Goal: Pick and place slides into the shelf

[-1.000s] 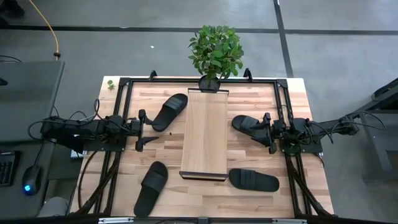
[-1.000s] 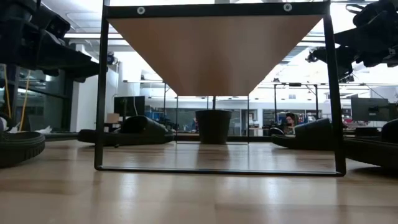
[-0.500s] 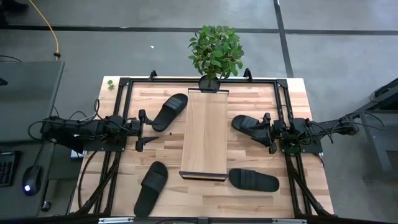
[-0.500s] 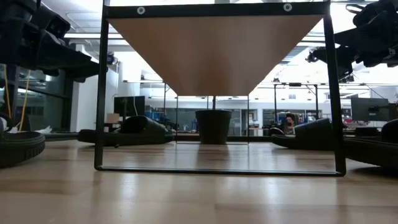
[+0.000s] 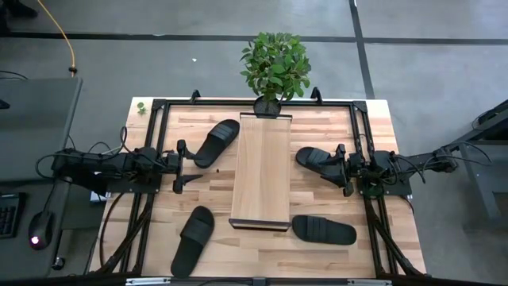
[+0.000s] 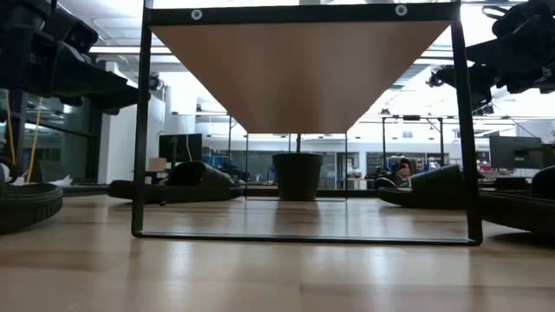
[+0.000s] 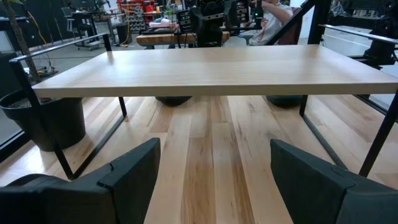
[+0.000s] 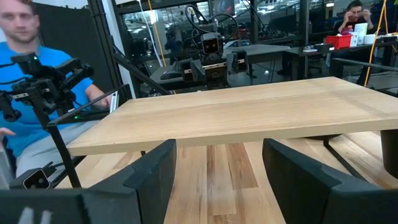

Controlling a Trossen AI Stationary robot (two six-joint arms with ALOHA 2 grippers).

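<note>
Nothing on my table has moved since the earlier frames; both arms sit exactly as they were, and only a figure far back in the room shifts slightly in the low view.

From overhead I see the shelf (image 5: 260,171) standing down the middle of the table (image 5: 309,246), its pale top bare, with a potted plant (image 5: 275,67) at its far end. The left gripper (image 5: 179,167) waits at the left side, fingers spread and holding nothing, facing the shelf's long edge. The right gripper (image 5: 340,168) mirrors it at the right side, fingers parted and also empty.

Four black slides lie on the tabletop, none on the shelf. The far-left slide (image 5: 217,143) lies angled just beyond the left gripper, beside the shelf's edge. The near-left slide (image 5: 193,239) lies well clear of the arm. The far-right slide (image 5: 320,160) lies well below the right gripper's fingers. The near-right slide (image 5: 324,230) lies beside the shelf's near corner.

Dark frame legs (image 6: 139,130) hold the shelf above the tabletop, standing between each gripper and the open space beneath it. In the right wrist view, a person in a blue shirt (image 8: 37,93) sits beyond the table, off to the side of the left arm.
</note>
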